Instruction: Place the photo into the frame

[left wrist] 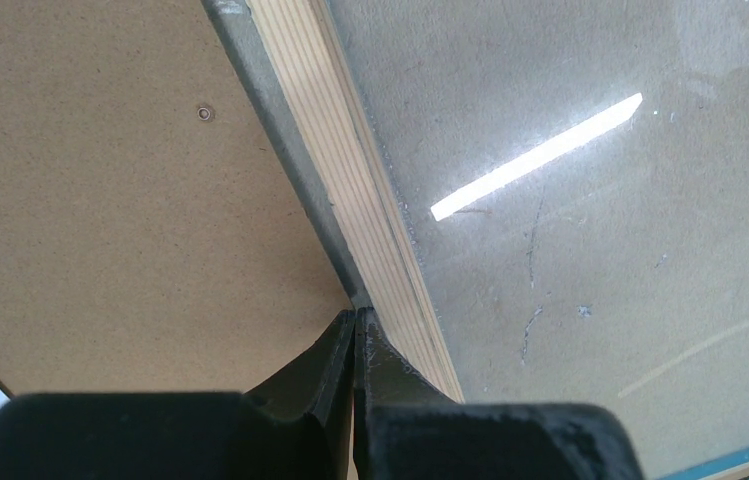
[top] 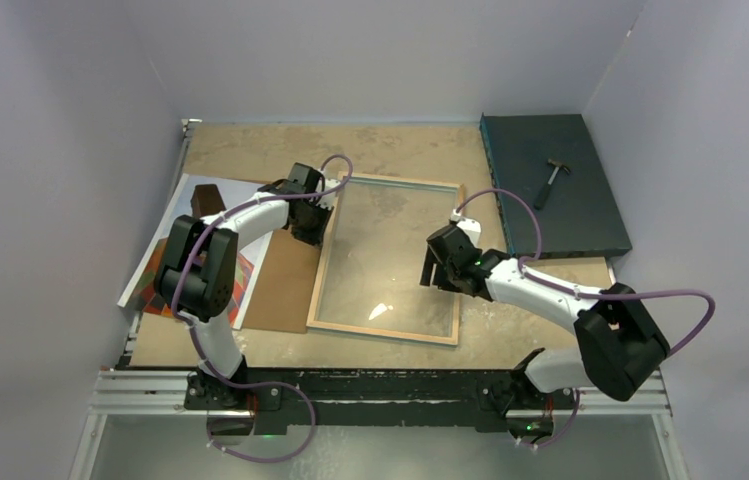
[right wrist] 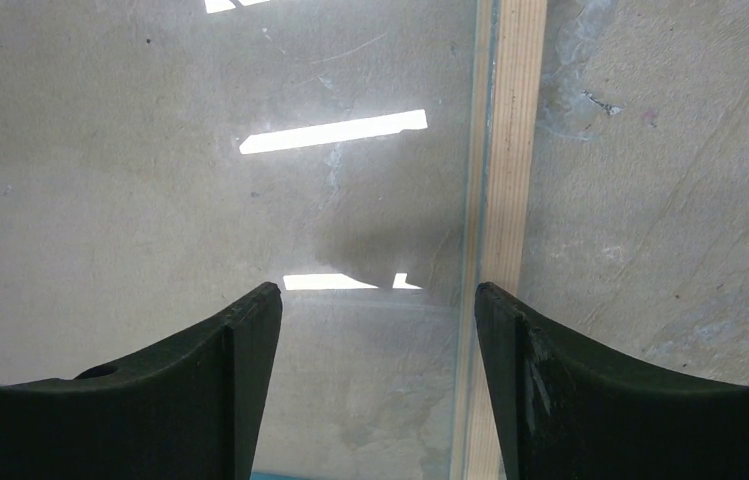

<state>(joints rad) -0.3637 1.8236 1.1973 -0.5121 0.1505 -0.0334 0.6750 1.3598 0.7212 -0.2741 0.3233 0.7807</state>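
The frame [top: 322, 270] lies flat in the middle of the table, pale wood back up, with glass in it. The photo [top: 165, 282] lies at the left, partly under my left arm and partly on the brown backing board [top: 285, 280]; its chequered balloon and dark brown block show. My left gripper [top: 310, 225] is shut, its tips [left wrist: 357, 315] at the outer edge of the frame's left rail [left wrist: 350, 170], with nothing seen between them. My right gripper [top: 437, 270] is open and empty [right wrist: 378, 300], hanging over the glass beside the frame's right rail [right wrist: 510, 150].
A dark teal slab [top: 560, 215] with a small hammer [top: 550, 180] lies at the back right. The backing board [left wrist: 100, 200] touches the frame's left side. Grey walls close in the table on three sides.
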